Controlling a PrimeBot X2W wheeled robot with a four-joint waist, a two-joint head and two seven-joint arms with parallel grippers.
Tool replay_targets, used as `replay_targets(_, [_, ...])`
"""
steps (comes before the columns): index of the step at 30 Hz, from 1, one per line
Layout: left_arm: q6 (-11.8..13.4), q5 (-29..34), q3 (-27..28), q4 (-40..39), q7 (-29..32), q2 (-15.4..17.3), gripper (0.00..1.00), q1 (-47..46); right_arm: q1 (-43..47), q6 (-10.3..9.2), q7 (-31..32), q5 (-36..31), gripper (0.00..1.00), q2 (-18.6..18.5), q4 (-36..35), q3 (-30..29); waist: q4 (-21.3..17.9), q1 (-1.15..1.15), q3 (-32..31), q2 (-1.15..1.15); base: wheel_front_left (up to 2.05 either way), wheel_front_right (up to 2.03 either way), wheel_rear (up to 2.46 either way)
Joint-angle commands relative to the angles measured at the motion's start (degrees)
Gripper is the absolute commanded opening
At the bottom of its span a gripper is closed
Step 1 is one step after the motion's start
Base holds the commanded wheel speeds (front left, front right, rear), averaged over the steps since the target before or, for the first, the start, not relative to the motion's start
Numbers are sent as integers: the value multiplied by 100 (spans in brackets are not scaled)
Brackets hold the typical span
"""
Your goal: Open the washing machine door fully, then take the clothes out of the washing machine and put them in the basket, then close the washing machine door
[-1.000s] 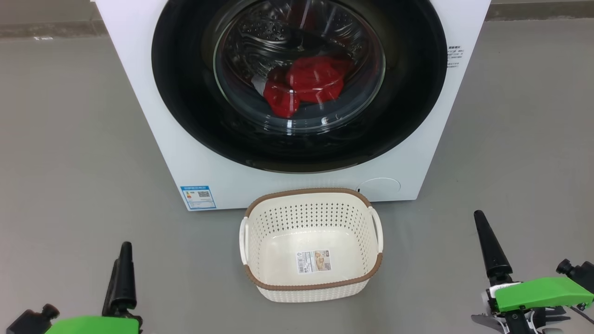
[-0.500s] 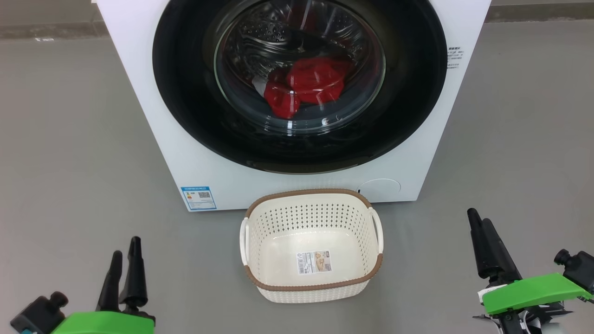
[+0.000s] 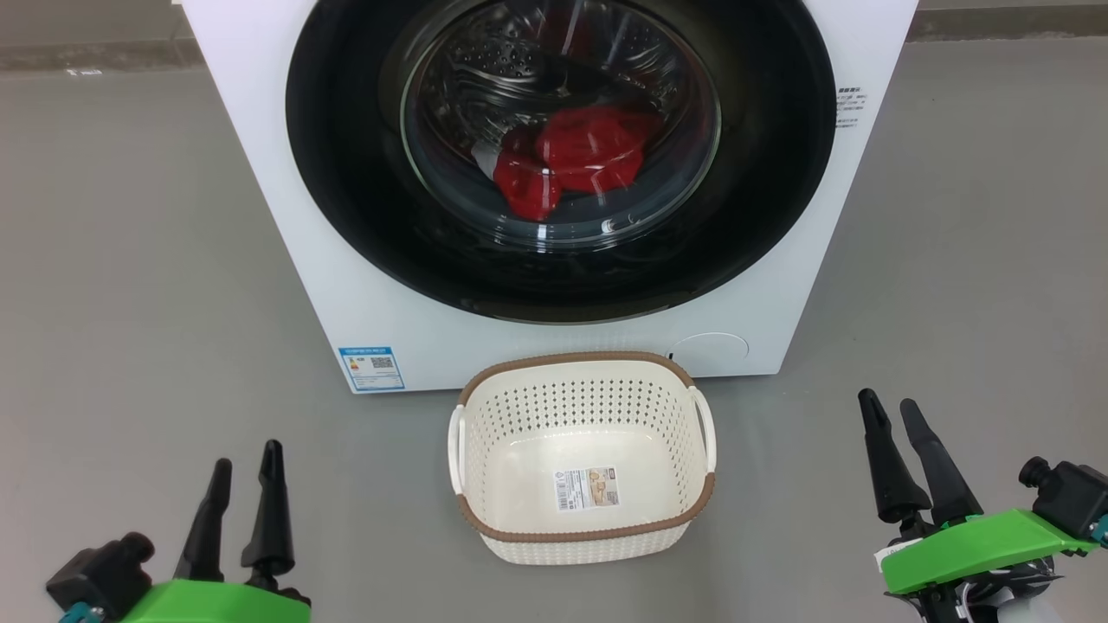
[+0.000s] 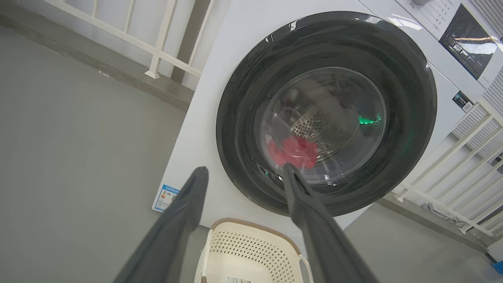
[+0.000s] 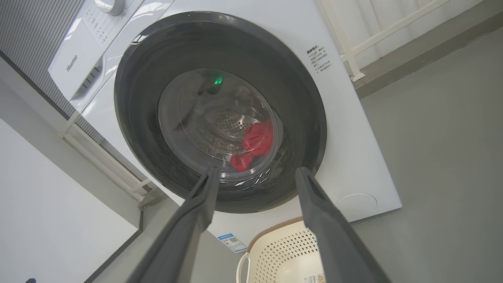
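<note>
Basket [image 3: 576, 356] sits on the floor [image 3: 130, 303], paper label [image 3: 587, 487] showing on its bottom. Right behind it is the washing machine [image 3: 286, 260], with the washing machine door [image 3: 346, 216] shut. Red clothes [image 3: 571, 160] are bunched low in the drum [image 3: 485, 61], behind the door. Left gripper [image 3: 247, 459] hangs well off to the basket's left and right gripper [image 3: 887, 402] well off to its right, both with fingers spread, gripping zilch

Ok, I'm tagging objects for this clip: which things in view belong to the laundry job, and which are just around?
Job: washing machine; door, shut; red clothes, inside the machine; basket, in front of it; left tool and right tool, both open, holding nothing.
Just around: white railing; blue label on the machine.
</note>
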Motion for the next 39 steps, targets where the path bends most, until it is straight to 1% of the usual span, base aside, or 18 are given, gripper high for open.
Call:
replay_targets(1, [-15,258,90,-125,-88,112,100,-265,-248,7,-97,-239,100,-93,-179,134,2,0,-2,0,0,0,0])
replay_targets(9, [-16,753,99,-146,-223,92,100,-298,-280,7,-231,-768,100,-136,-178,217,11,0,-2,0,0,0,0])
replay_targets(19, [-17,1052,50,-90,-374,84,100,-291,-288,8,-382,-1275,100,-197,-211,294,25,0,-23,0,0,0,0])
replay_targets(35, [-20,2066,6,-187,-643,136,100,-307,-308,9,-650,-2237,100,-263,-102,383,59,0,-41,0,0,0,0])
replay_targets(39, [-20,2101,17,-187,-651,128,100,-299,-313,9,-658,-2284,100,-248,-66,346,59,-1,-46,0,0,0,0])
